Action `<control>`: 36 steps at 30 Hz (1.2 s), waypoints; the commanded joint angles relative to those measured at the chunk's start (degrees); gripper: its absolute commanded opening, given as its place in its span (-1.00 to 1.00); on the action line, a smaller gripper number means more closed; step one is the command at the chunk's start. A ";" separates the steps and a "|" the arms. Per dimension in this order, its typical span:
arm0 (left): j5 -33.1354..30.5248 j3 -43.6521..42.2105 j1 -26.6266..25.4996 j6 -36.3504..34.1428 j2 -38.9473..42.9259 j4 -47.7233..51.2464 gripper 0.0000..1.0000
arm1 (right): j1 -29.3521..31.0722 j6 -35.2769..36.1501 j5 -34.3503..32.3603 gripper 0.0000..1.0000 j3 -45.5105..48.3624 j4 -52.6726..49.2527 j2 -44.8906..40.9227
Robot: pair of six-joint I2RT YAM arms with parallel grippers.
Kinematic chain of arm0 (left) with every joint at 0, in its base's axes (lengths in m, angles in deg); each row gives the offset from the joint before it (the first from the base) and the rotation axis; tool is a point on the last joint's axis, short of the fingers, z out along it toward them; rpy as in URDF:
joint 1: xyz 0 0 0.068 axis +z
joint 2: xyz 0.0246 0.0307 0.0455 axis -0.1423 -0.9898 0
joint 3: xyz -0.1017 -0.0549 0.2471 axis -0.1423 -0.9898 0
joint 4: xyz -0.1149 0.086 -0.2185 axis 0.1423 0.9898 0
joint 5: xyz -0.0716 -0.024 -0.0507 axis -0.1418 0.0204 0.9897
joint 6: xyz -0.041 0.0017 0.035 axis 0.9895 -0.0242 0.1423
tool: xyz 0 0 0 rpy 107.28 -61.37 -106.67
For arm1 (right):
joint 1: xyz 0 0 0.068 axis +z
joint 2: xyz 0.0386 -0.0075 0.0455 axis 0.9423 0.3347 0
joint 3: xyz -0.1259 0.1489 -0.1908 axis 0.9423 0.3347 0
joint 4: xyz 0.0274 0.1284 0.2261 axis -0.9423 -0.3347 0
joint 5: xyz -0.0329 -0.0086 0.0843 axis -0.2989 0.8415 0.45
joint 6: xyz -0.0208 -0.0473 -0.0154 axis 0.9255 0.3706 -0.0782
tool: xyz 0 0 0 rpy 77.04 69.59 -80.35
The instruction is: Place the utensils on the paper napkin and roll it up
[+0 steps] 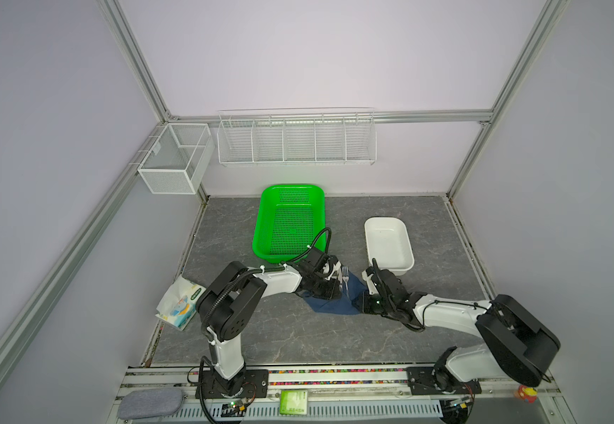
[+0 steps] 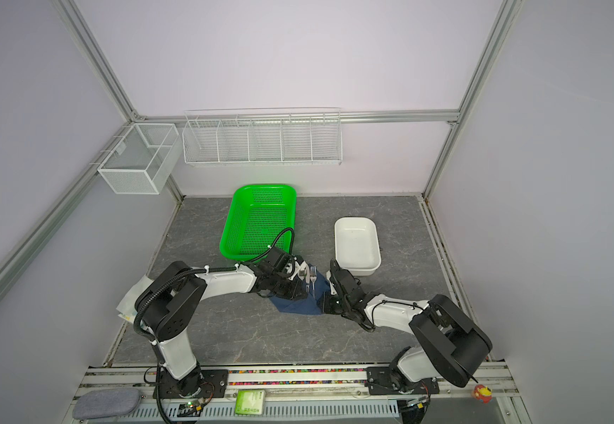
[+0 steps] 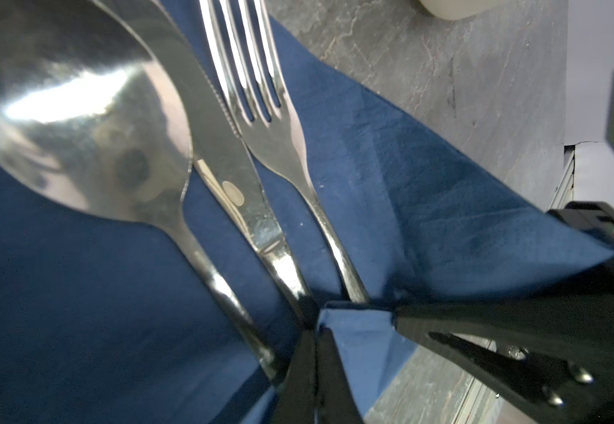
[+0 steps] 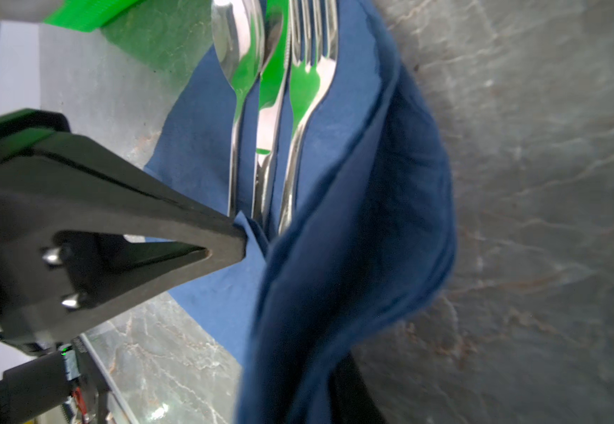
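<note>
Spoon (image 3: 78,110), knife (image 3: 224,147) and fork (image 3: 272,121) side by side on the navy paper napkin (image 3: 426,183), on the tabletop (image 3: 445,73) near the green basket (image 1: 292,187), your left fingers (image 4: 188,227) pinched shut on one napkin corner, your right fingers (image 3: 445,319) closed on the lifted opposite edge

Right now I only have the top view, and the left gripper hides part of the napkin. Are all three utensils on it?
Observer: Yes. Left wrist view shows spoon, knife and fork side by side on the paper napkin, handles toward the left gripper.
Operator: Napkin flat?
Observer: No. In the right wrist view the side beside the fork is lifted off the table, curling over.
Operator: Left gripper holding anything?
Observer: Shut, pinching a napkin corner by the handle ends.
</note>
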 commanded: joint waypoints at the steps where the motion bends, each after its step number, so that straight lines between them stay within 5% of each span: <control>1: -0.96 -0.07 -0.29 0.06 1.44 -0.49 -0.88 | 0.46 0.32 -2.39 -0.68 -1.12 -3.63 -0.05; 8: -2.01 -0.22 -0.29 0.43 4.69 1.24 -0.46 | 0.81 -0.34 -3.77 -0.75 -2.09 -5.92 0.20; 15: -3.88 -1.52 -0.29 0.79 10.12 3.71 -0.33 | 1.17 -1.15 -3.63 -0.76 -2.82 -5.57 0.74; 24: -0.36 -5.45 -2.27 4.52 15.77 1.49 -0.74 | 1.53 -1.07 -3.89 -0.75 -4.21 -5.86 1.84; 36: 0.02 -3.22 -7.67 8.57 6.25 -2.01 -0.99 | 1.87 -1.17 -4.00 -0.75 -4.06 -5.78 2.03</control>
